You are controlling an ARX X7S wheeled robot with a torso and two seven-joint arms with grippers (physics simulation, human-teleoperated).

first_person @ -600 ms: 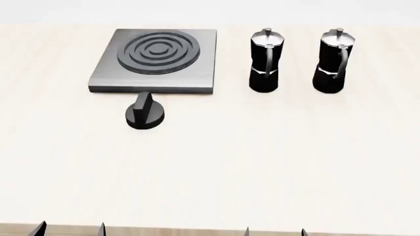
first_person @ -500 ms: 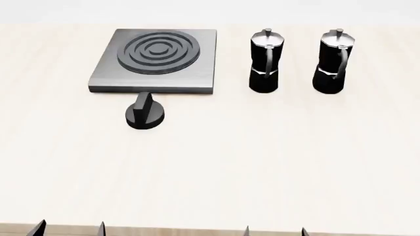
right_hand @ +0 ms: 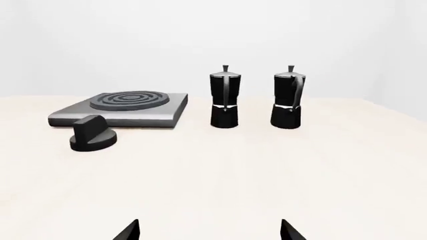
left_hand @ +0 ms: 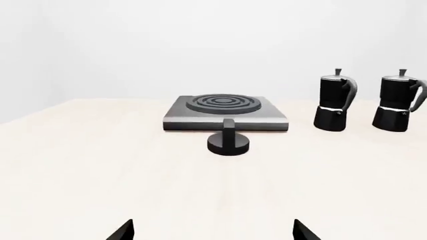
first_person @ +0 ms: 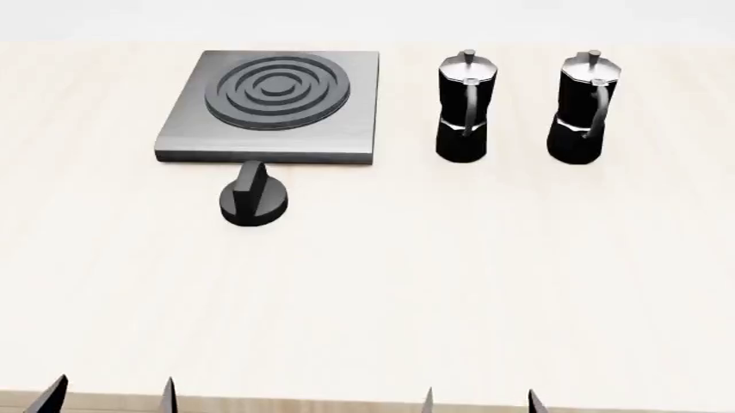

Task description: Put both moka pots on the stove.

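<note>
Two black moka pots with silver lids stand upright side by side at the far right of the table: the nearer-to-stove pot point(first_person: 463, 107) and the right pot point(first_person: 586, 107). They also show in the left wrist view point(left_hand: 335, 102) point(left_hand: 399, 102) and the right wrist view point(right_hand: 225, 97) point(right_hand: 288, 97). The grey stove point(first_person: 274, 107) with its ring burner lies to their left, bare; it shows in the wrist views too point(left_hand: 225, 112) point(right_hand: 123, 109). My left gripper point(first_person: 112, 396) and right gripper point(first_person: 478, 400) are open and empty at the table's near edge, far from the pots.
A short black dial knob point(first_person: 254, 198) sits on the table just in front of the stove, also seen in the left wrist view point(left_hand: 228, 141) and the right wrist view point(right_hand: 92, 135). The light wooden table point(first_person: 460, 284) spreads wide between grippers and objects.
Both grippers' fingertips have risen slightly into the head view at the near edge; the left pair more so. The pots, stove and knob have not moved.
</note>
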